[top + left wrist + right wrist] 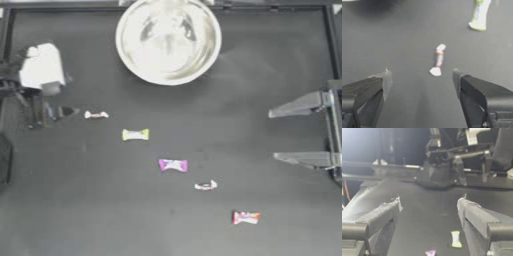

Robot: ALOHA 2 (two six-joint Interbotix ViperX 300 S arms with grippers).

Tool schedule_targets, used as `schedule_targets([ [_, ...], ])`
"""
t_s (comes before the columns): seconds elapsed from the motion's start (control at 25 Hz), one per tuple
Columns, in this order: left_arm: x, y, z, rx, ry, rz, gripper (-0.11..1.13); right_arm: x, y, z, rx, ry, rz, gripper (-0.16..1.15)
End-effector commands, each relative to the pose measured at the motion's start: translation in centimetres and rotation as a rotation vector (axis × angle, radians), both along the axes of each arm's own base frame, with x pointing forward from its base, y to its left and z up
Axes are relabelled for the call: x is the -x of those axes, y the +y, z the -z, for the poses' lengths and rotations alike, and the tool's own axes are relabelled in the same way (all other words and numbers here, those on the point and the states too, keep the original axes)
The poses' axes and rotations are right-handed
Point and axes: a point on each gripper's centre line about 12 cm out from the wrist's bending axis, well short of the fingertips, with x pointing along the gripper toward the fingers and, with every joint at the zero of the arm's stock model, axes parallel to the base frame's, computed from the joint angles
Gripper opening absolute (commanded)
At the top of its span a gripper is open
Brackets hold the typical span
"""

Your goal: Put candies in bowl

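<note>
The shiny white bowl point(167, 42) sits at the table's far middle. Several candies lie in a diagonal row: a white one point(96, 115), a yellow-green one point(135, 134), a magenta one point(173, 165), another white one point(206, 185) and a red-orange one point(246, 217). My left gripper point(61, 113) is low at the left, just short of the first white candy point(438, 60), and stands open point(420, 72) with nothing in it. The yellow-green candy point(479, 15) lies beyond. My right gripper point(272, 135) waits open at the right edge.
The right wrist view looks across the table from between its own open jaws point(429, 199). It shows the yellow-green candy point(456, 239), the magenta one point(431, 252) and the left arm point(442, 170) far off. A dark rail point(167, 6) borders the far edge.
</note>
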Motion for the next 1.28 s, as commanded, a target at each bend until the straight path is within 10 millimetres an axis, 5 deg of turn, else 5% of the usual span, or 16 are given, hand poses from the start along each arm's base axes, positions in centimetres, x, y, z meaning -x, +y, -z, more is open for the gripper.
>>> schedule_targets([
  [0.04,-1.6,0.9,0.7,0.010,0.040,0.010,1.01,-0.4,0.0,-0.7,-0.009,-0.017,0.002,0.97],
  [0.44,-3.6,2.4,4.7,0.058,0.154,0.009,1.01,-0.6,0.0,-0.5,-0.012,-0.009,0.003,0.97],
  [1.28,-5.2,2.8,9.0,0.107,0.206,0.004,1.00,-0.9,0.0,-0.3,-0.010,-0.006,0.001,0.97],
])
